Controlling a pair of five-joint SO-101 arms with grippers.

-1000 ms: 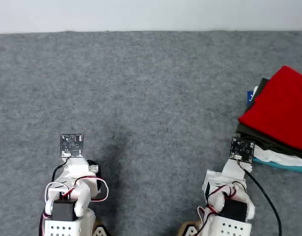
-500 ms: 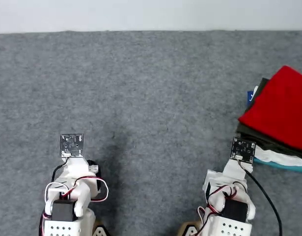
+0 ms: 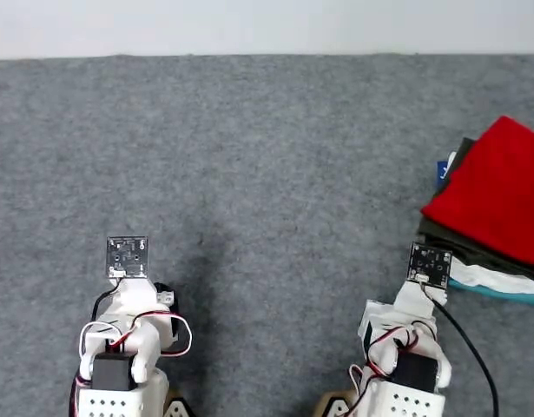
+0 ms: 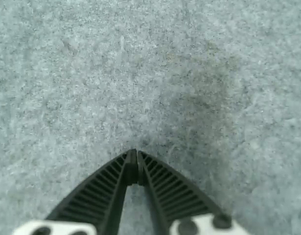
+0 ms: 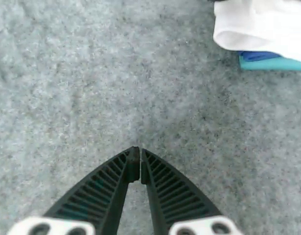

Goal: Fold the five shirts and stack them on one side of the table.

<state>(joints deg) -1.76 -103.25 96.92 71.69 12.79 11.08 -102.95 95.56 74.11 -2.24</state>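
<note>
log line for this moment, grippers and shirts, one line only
left gripper: shut, empty, over grey mat | right gripper: shut, empty, over mat | shirt stack: folded, red shirt on top, mat's right edge

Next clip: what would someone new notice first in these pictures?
The red shirt stands out, lying on top of a stack of folded shirts at the table's edge on the robot's right. Both arms sit at the near edge, with the left tool and the right tool shut and empty over the grey felt.
</note>
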